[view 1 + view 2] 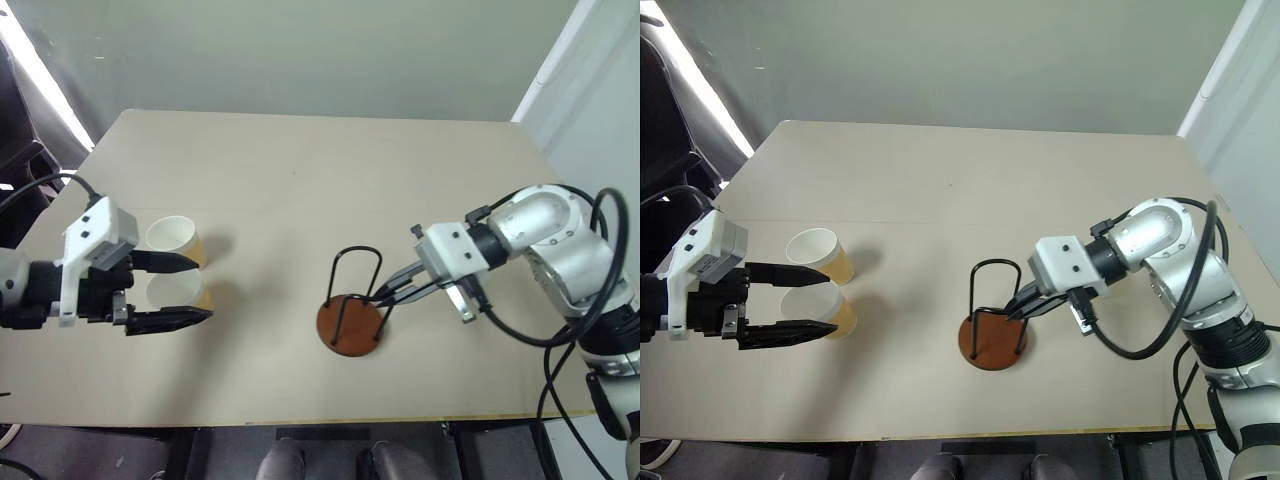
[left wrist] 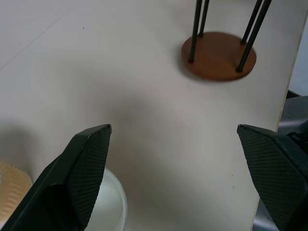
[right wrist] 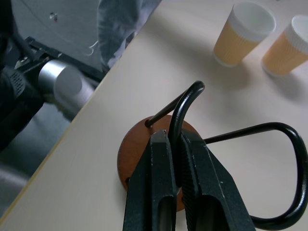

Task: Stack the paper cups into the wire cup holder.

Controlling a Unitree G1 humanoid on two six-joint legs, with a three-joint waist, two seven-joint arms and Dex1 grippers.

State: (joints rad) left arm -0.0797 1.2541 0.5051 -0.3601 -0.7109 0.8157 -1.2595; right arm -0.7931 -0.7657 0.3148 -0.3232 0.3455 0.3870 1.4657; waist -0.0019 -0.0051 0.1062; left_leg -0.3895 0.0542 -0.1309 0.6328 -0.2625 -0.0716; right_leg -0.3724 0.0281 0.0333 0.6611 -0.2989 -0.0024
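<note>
From the head views, the wire cup holder [image 1: 351, 312] stands upright near the front edge of the beige worktop [image 1: 300, 170], right of centre. The right gripper [image 1: 385, 296] has its jaws clenched on one of the holder's wire loops. Well to the left stand two paper cups [image 1: 177, 240], just beside each other, with the left gripper [image 1: 185, 288] spread wide above the nearer cup [image 1: 823, 306], not touching it.

The left wrist view shows released fingers [image 2: 82, 168] far apart, the cup rim below them.

The right wrist view shows both fingers [image 3: 159, 183] pinching the black wire over the brown base.
</note>
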